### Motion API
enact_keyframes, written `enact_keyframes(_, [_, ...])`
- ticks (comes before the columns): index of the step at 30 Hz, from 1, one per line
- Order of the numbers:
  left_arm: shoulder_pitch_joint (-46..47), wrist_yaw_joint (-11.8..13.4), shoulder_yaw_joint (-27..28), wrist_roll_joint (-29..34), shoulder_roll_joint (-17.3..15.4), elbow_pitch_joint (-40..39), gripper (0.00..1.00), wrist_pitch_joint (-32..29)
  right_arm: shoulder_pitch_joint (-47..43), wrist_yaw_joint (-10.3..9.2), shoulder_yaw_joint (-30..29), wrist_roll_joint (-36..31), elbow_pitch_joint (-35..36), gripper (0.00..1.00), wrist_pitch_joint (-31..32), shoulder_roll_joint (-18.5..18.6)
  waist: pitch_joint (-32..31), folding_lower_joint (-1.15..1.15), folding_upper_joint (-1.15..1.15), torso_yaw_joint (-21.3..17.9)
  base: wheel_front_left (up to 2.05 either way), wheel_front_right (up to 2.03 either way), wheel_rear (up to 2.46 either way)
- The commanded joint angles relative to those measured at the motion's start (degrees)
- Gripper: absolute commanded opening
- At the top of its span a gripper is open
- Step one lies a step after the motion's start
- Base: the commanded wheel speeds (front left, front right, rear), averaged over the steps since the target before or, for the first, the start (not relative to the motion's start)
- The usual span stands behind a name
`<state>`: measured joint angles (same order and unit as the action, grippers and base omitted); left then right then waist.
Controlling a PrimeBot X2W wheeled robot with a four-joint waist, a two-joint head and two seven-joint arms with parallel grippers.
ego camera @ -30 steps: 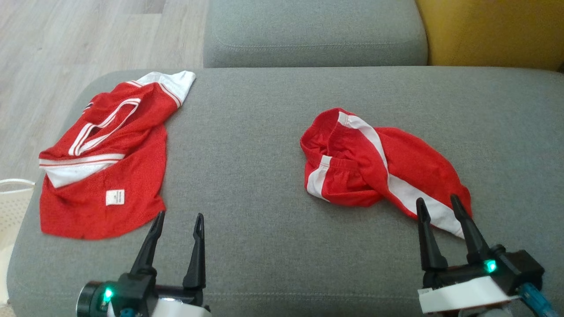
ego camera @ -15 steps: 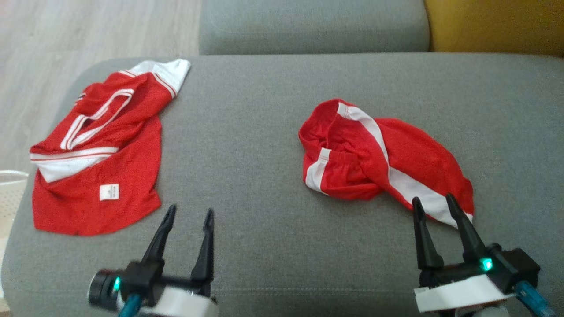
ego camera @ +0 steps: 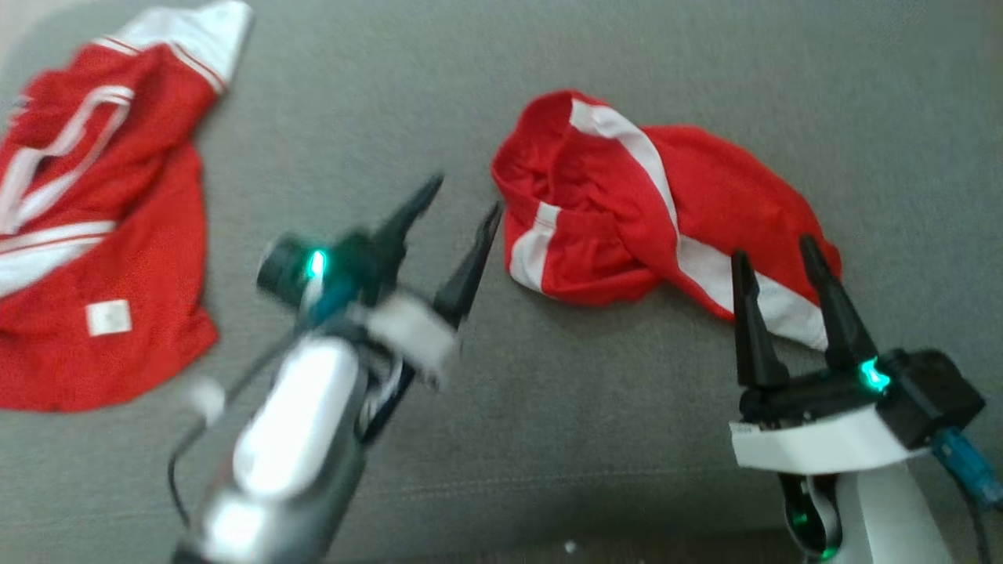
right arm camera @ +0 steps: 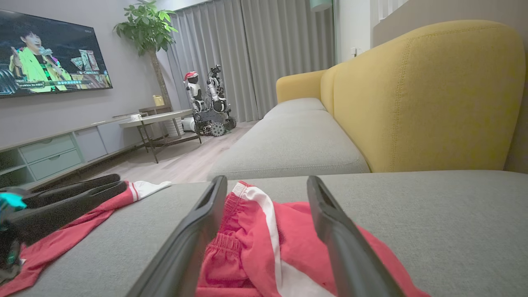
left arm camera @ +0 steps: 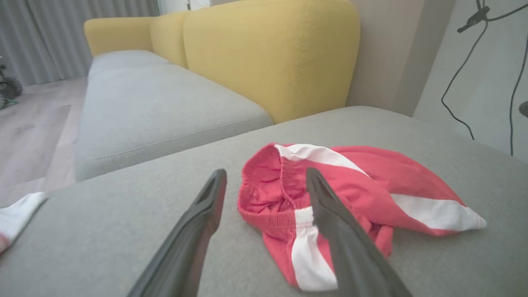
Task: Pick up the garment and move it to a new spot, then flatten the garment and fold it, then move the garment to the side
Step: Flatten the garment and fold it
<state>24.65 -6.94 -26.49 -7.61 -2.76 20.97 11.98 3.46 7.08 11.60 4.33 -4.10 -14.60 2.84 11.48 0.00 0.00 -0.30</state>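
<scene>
On the sofa seat [ego camera: 392,94], red shorts [ego camera: 705,188] lie crumpled, ungrasped; left hand [ego camera: 465,196] and right hand [ego camera: 772,251] both spread, empty; all steps apparently outstanding.

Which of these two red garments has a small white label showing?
The jersey, lying far left, with a striped collar; the shorts show only white side stripes.

left tool [ego camera: 468,193] spread, right tool [ego camera: 771,247] spread

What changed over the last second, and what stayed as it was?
The left gripper swung forward and right, ending open beside the waistband of the red shorts. The head camera tilted down too. Nothing grasped. The right gripper stays open at the shorts' leg end; shorts and jersey lie as before.
</scene>
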Motion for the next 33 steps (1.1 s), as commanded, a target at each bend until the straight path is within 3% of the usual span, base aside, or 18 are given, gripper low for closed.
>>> enact_keyframes(1, [5.1,-0.2,1.0,-1.0,-0.1,-0.6,1.00,-0.6,2.5,0.41,1.8,-0.2,2.5,1.00,-0.4,0.0,3.8,0.00,0.00,-2.7,0.00,0.00,0.00])
enact_keyframes(14, [25.8,-0.5,-8.0,-15.0,-0.1,16.8,1.00,-7.7,6.1,0.41,2.0,0.0,3.7,1.00,-0.4,0.0,11.0,0.00,0.00,-7.6,0.00,0.00,0.00])
enact_keyframes(31, [35.3,-0.5,-14.1,-22.2,-0.1,26.8,1.00,-6.5,6.8,0.41,2.5,1.4,4.0,1.00,-0.4,0.0,12.4,0.00,0.00,-10.5,0.00,0.00,0.00])
enact_keyframes(32, [35.5,-0.5,-14.4,-22.5,-0.1,27.1,0.64,-6.2,6.8,0.41,2.5,1.4,3.9,1.00,-0.4,0.0,12.4,0.00,0.00,-10.5,0.00,0.00,0.00])
enact_keyframes(33, [35.5,-0.5,-14.4,-22.5,-0.1,27.1,0.64,-6.2,6.8,0.41,2.5,1.4,3.9,1.00,-0.4,0.0,12.4,0.00,0.00,-10.5,0.00,0.00,0.00])
